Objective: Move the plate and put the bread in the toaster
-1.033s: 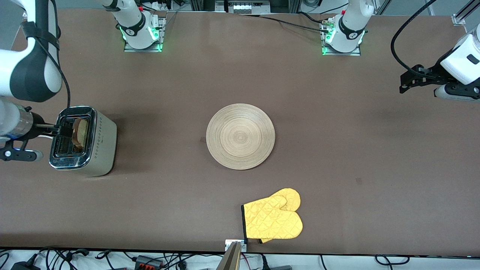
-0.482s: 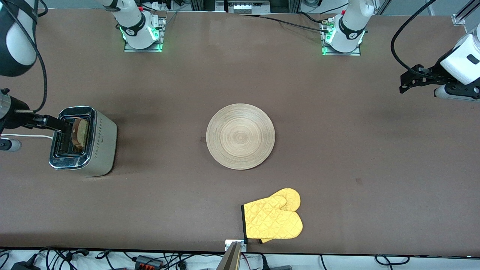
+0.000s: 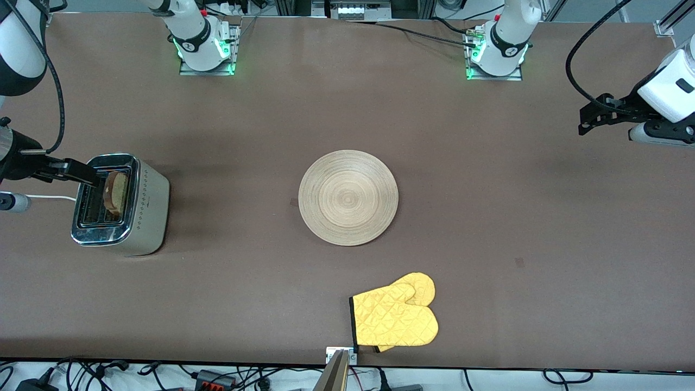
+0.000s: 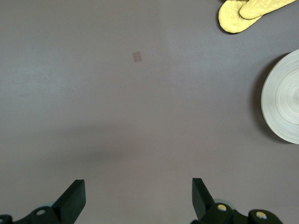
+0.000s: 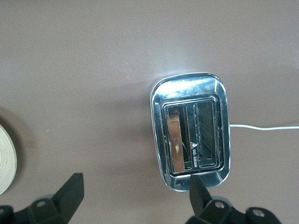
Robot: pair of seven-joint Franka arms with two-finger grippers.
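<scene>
The silver toaster (image 3: 142,209) stands at the right arm's end of the table. The bread (image 3: 115,193) stands upright in the toaster's slot on the plate's side, its brown crust showing. In the right wrist view the toaster (image 5: 159,121) and the bread (image 5: 176,140) lie just past one fingertip. My right gripper (image 3: 87,176) is open and empty, in the air over the toaster's edge. The round wooden plate (image 3: 348,197) lies at the table's middle. My left gripper (image 3: 586,122) is open and empty, waiting high over the left arm's end of the table.
A yellow oven mitt (image 3: 395,319) lies near the table's front edge, nearer to the front camera than the plate. The toaster's white cord (image 3: 51,196) runs off toward the table's end. The left wrist view shows the plate's rim (image 4: 282,100) and the mitt (image 4: 250,14).
My right gripper has drawn up and away from the toaster's slot, leaving the bread in it. The left arm, the plate and the mitt have not moved.
</scene>
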